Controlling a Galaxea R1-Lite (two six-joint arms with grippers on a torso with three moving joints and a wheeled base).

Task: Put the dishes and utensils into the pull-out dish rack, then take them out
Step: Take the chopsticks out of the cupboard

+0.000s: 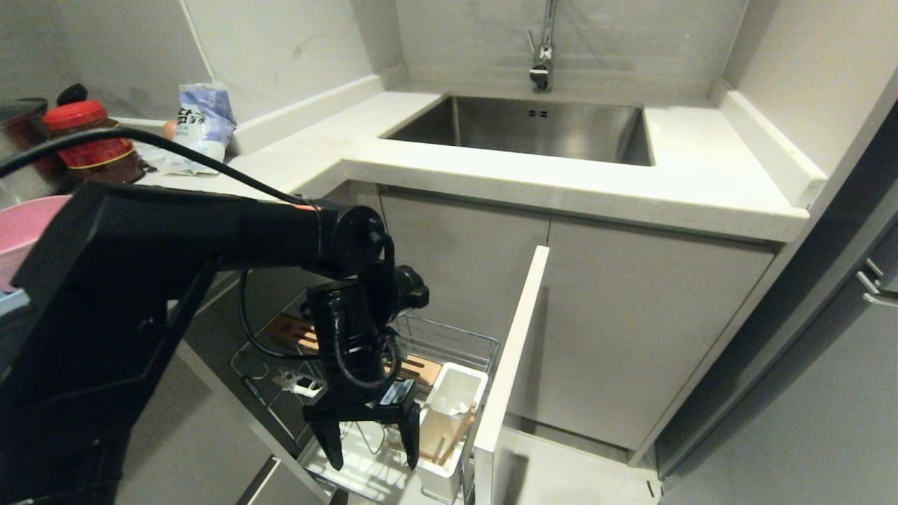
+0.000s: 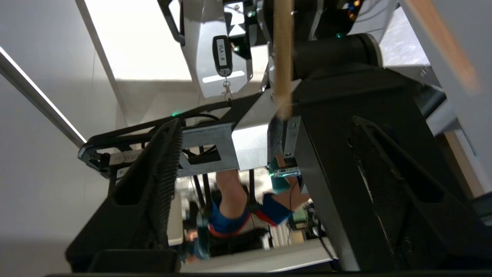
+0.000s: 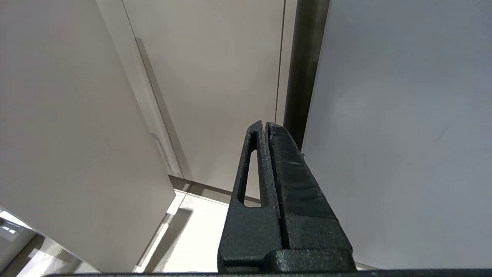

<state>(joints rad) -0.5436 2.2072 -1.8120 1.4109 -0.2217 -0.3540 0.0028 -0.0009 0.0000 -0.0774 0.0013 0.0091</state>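
Note:
The pull-out dish rack (image 1: 449, 341) stands drawn out below the counter, its light-grey front panel (image 1: 512, 351) to its right. A white utensil cup (image 1: 456, 393) sits in its near right corner, and wooden chopsticks (image 1: 459, 431) lean inside it. My left gripper (image 1: 373, 459) points down into the rack just left of the cup, open and holding nothing. In the left wrist view, blurred chopsticks (image 2: 283, 57) rise close to the camera between the spread fingers (image 2: 165, 161). A pink bowl (image 1: 21, 231) shows at the far left edge. My right gripper (image 3: 266, 125) is shut and parked facing cabinet doors.
A slotted wooden bar (image 1: 421, 368) crosses the rack. The steel sink (image 1: 533, 130) and tap are set in the counter above. A red-lidded jar (image 1: 91, 144) and a bag (image 1: 203, 126) stand at the back left. A person's legs (image 2: 230, 200) show behind my body.

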